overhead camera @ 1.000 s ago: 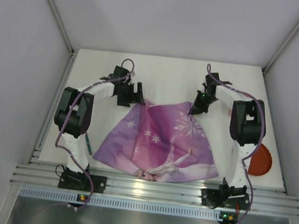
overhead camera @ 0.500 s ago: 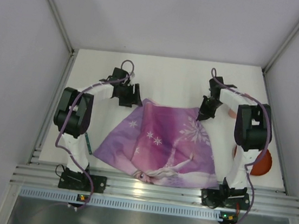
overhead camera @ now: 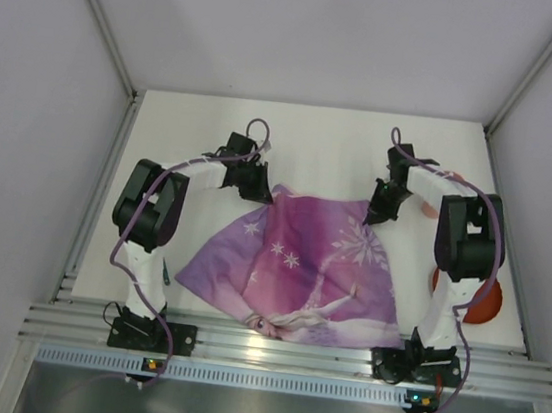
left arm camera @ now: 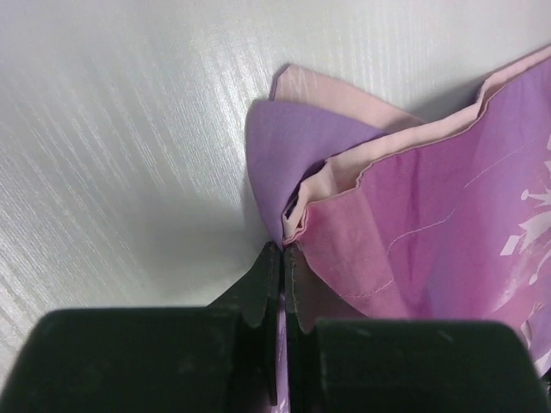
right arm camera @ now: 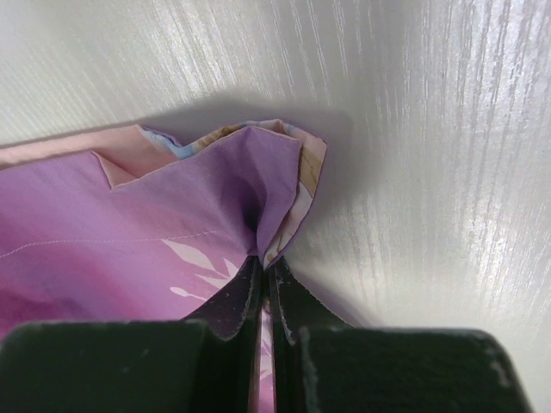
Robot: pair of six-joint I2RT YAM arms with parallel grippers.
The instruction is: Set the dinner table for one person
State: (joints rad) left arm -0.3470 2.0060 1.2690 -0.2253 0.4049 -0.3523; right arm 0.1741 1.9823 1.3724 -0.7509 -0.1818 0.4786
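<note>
Red object half-hidden by right arm | placemat corners pinched, bunched

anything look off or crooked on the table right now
Yes. The purple placemat lies askew and rumpled on the dinner table, not flat: its two far corners are bunched in folds where the left gripper and right gripper pinch them, and its near edge is crumpled by the rail.

We have both arms rising from the near edge of the dinner table, elbows bowed outward, forearms angled in over its far half. Our left gripper has its jaws pressed together on one far corner of the placemat; our right gripper pinches the other.
</note>
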